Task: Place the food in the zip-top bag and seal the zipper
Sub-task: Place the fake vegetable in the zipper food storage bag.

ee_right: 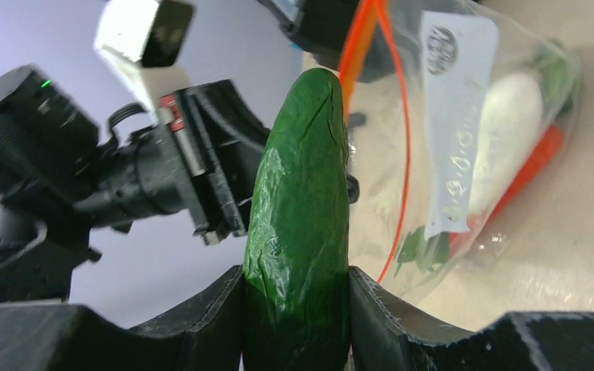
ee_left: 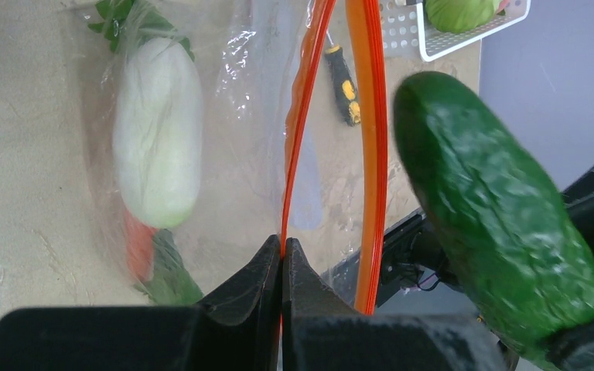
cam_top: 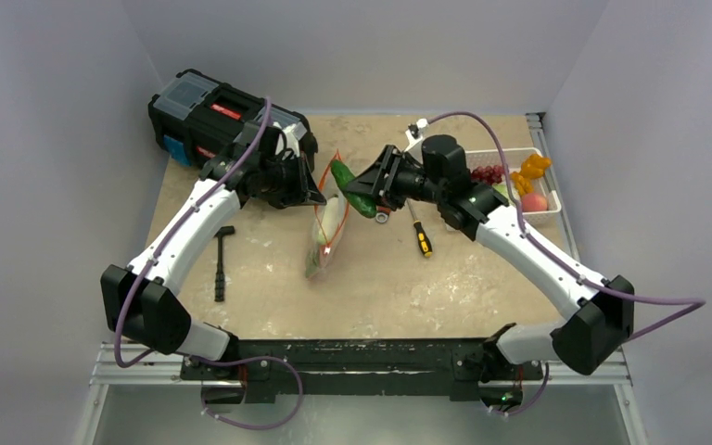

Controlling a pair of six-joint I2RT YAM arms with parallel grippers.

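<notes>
The zipper [ee_left: 375, 139] gapes (narrowly), cucumber [ee_left: 495, 216] just beside it.

Your clear zip-top bag [cam_top: 324, 236] holds a white radish [ee_left: 158, 147], an orange carrot [ee_left: 138, 251] and leafy greens [ee_left: 172, 274]. Its red-orange zipper [ee_left: 371, 116] gapes open, one strip pinched by the left end effector [ee_left: 282, 247]. The dark green cucumber [ee_right: 302, 193], clamped in the right end effector [ee_right: 298, 282], has its tip just beside that mouth.
</notes>
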